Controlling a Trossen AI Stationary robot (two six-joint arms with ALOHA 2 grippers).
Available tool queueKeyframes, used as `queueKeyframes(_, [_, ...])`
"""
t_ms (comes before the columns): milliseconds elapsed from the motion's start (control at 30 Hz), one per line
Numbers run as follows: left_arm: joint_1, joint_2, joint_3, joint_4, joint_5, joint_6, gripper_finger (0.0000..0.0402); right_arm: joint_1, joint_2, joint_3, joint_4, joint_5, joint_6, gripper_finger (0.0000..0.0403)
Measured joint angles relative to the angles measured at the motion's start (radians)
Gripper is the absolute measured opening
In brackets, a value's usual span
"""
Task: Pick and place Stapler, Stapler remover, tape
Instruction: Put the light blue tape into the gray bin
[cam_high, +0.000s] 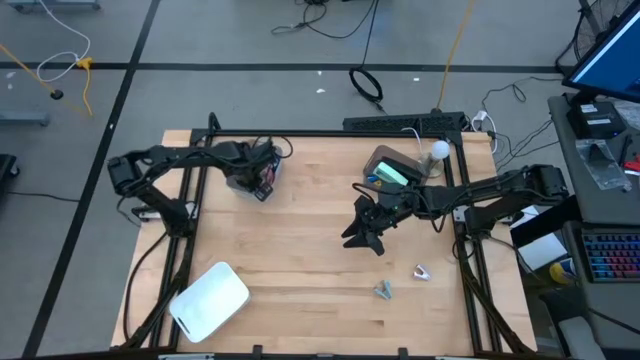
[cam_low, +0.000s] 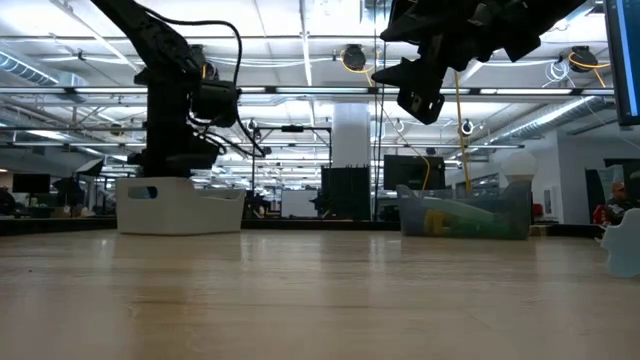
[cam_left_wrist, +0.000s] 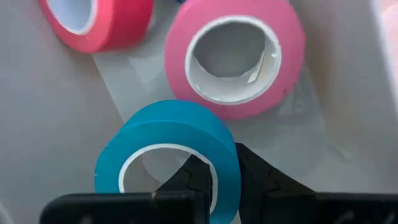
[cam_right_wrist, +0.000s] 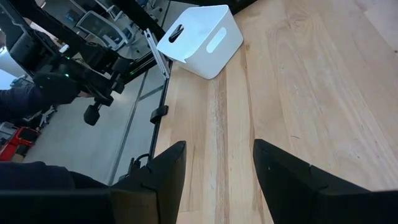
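We are looking at a robotics lab: 2 arms working at a wooden table, cables trailing over the grey floor, ceiling strip lights glowing.

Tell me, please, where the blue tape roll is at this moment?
The blue tape roll is pinched through its wall by the left gripper, inside a pale container at the table's far left, beside two red rolls.
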Motion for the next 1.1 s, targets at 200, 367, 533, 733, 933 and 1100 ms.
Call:
queueKeyframes(200, [0.000, 0.051, 0.000, 0.000, 0.002, -0.008, 0.0047, 0.000, 0.000, 0.000, 0.000, -0.003, -0.001, 0.0182])
queueKeyframes(367, [0.000, 0.054, 0.000, 0.007, -0.001, -0.002, 0.0053, 0.000, 0.000, 0.000, 0.000, -0.003, -0.001, 0.0183])
queueKeyframes(533, [0.000, 0.054, 0.000, 0.008, -0.002, -0.002, 0.0055, 0.000, 0.000, 0.000, 0.000, -0.003, -0.002, 0.0183])
queueKeyframes(733, [0.000, 0.054, 0.000, 0.013, 0.007, -0.002, 0.0076, 0.000, 0.000, 0.000, -0.001, -0.003, -0.005, 0.0183])
queueKeyframes(933, [0.000, 0.054, 0.000, 0.013, 0.007, -0.007, 0.0127, 0.000, 0.000, 0.000, -0.001, -0.004, -0.005, 0.0183])
queueKeyframes(1100, [0.000, 0.034, 0.000, 0.011, 0.009, -0.022, 0.0158, 0.000, 0.000, 0.000, -0.001, -0.004, -0.005, 0.0183])
